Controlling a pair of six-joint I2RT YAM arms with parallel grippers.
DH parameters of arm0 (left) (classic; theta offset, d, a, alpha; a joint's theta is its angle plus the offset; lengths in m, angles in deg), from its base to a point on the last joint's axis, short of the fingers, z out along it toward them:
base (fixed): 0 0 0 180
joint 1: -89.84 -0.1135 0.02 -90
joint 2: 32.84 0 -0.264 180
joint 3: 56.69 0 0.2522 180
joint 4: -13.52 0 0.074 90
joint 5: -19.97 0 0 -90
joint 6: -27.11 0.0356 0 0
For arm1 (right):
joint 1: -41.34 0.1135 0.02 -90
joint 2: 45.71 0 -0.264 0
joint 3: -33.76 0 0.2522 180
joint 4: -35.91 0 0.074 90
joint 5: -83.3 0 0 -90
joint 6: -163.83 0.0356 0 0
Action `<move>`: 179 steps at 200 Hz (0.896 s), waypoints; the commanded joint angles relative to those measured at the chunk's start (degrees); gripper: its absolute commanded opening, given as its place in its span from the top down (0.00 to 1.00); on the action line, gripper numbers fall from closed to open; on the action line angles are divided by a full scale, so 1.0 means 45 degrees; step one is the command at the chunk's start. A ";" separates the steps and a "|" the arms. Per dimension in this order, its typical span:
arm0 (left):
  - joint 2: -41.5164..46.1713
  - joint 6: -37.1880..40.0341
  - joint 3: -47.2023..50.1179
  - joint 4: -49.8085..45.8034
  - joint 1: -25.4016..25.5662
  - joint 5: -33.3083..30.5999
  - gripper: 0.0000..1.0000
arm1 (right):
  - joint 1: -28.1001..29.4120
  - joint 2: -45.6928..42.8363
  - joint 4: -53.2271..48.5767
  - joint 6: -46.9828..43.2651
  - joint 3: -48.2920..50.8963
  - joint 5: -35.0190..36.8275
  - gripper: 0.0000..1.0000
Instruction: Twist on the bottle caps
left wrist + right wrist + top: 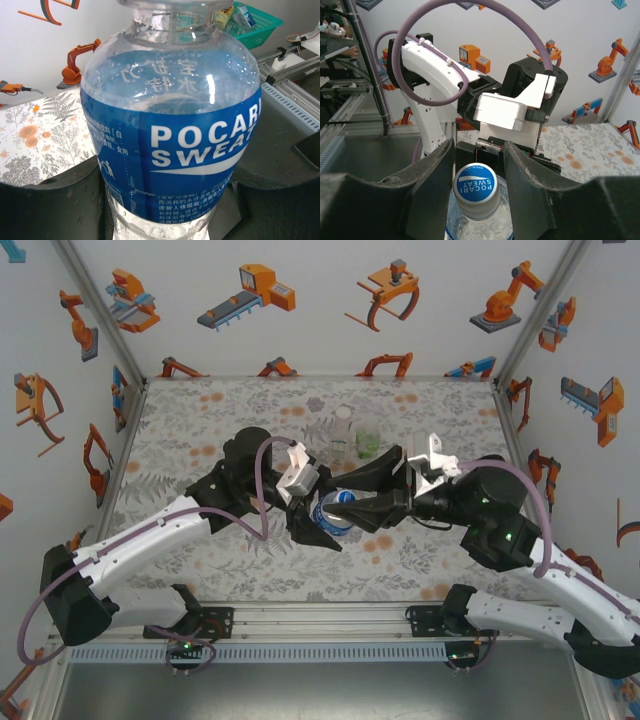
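Observation:
My left gripper (165, 205) is shut on the blue-label bottle (170, 130), its dark fingers (50, 200) pressed on both sides of the lower body. In the top view the same bottle (335, 514) is held tilted above the table's middle, between the left gripper (312, 525) and the right gripper (352, 502). A round cap (476, 189) with a blue printed top sits on the bottle's neck. My right gripper (479, 165) straddles this cap. Its left finger lies against the cap, and a thin gap shows at the right finger (530, 190).
Two more small bottles stand at the back of the table: a clear one with a white-and-green label (343, 435) and a green-tinted one (368, 440). A green basket (252, 22) and a metal rail (287, 67) lie beyond the near edge.

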 commanded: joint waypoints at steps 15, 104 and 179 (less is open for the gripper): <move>-0.0031 0.0268 -0.0512 0.0081 0.0048 0.0281 1.00 | -0.0043 0.0011 0.0202 0.0146 -0.0035 -0.0044 0.59; -0.0083 0.0212 -0.0571 0.0082 0.0050 0.0189 1.00 | -0.0045 0.0020 -0.0565 -0.0381 -0.0167 0.0253 0.87; 0.0339 0.0191 0.0126 0.0888 0.0598 -0.6647 1.00 | -0.0036 0.0469 -0.2601 -0.1194 -0.0463 0.4657 1.00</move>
